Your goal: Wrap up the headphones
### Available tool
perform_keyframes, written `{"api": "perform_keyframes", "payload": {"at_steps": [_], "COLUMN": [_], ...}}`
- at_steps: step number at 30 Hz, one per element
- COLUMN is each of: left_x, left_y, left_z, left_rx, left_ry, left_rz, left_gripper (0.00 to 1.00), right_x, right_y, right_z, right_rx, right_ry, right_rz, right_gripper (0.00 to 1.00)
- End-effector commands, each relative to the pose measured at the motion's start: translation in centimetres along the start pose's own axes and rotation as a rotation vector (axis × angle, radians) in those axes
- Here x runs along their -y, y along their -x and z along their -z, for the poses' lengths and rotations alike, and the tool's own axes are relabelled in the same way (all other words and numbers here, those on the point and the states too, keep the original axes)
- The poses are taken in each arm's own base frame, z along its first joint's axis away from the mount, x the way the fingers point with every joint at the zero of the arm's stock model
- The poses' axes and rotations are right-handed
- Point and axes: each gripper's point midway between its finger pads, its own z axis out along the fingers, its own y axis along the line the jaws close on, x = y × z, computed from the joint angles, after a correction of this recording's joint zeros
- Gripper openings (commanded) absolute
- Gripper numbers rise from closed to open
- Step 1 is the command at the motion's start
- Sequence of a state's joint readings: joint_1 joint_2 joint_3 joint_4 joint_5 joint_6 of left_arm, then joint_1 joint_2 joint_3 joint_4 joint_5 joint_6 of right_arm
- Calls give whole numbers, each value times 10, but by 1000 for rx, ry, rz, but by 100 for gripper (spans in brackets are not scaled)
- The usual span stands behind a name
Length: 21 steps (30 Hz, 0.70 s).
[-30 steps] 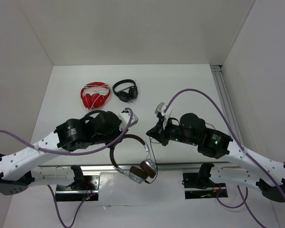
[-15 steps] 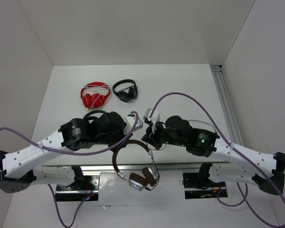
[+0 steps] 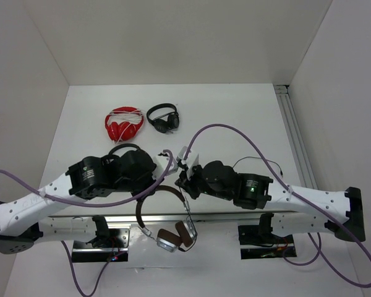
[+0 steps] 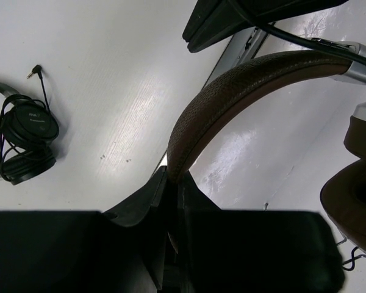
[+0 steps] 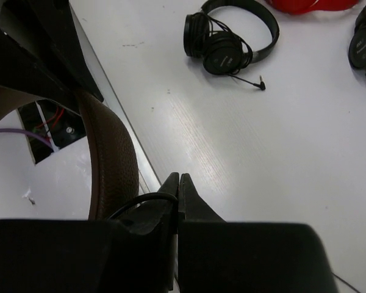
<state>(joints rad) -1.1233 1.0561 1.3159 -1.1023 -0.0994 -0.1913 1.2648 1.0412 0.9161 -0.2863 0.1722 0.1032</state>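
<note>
- Top external view gives you the white table [image 3: 235, 111], with both arms stretched in so that they meet near its front edge.
- Your left gripper [image 4: 174, 177] is clenched on the brown textured headband [image 4: 232, 91] of the brown over-ear headphones [image 3: 173, 237].
- Your right gripper [image 5: 178, 181] has its fingers pressed together. They pinch the thin dark cable [image 5: 137, 198] just beside that headband.
- You find the brown over-ear headphones between the two grippers, and their silver-backed cups with brown pads show past the front edge, between the arm bases.
- A red pair of headphones [image 3: 123, 122] and a small black pair [image 3: 163, 117] lie side by side farther back, well apart from both grippers.
- A second black pair [image 3: 120, 148] shows partly under your left arm.
</note>
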Motion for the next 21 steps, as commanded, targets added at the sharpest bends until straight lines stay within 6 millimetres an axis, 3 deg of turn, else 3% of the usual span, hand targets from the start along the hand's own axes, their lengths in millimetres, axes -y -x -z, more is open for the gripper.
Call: {"api": "perform_keyframes", "payload": {"at_steps": [1,13,17,21], "left_x": [10,22,12,-9], "left_y": [59,66,69,76], "left_z": [41,61,67,81], "left_rx": [311,381,416,512], "left_ry": [-68,-147,-95,10], "left_rz": [40,21,46,117], "left_gripper": [0,0,0,0], "right_x": [4,3,0,6], "right_y": [-22,-26,-33,-27], "right_z": [-6,-21,-20,-16], "right_rx": [-73,-95,-88,-37], "right_ry": [-33,-30,-10,-13], "right_rz": [45,76,74,55], "right_gripper": [0,0,0,0]}}
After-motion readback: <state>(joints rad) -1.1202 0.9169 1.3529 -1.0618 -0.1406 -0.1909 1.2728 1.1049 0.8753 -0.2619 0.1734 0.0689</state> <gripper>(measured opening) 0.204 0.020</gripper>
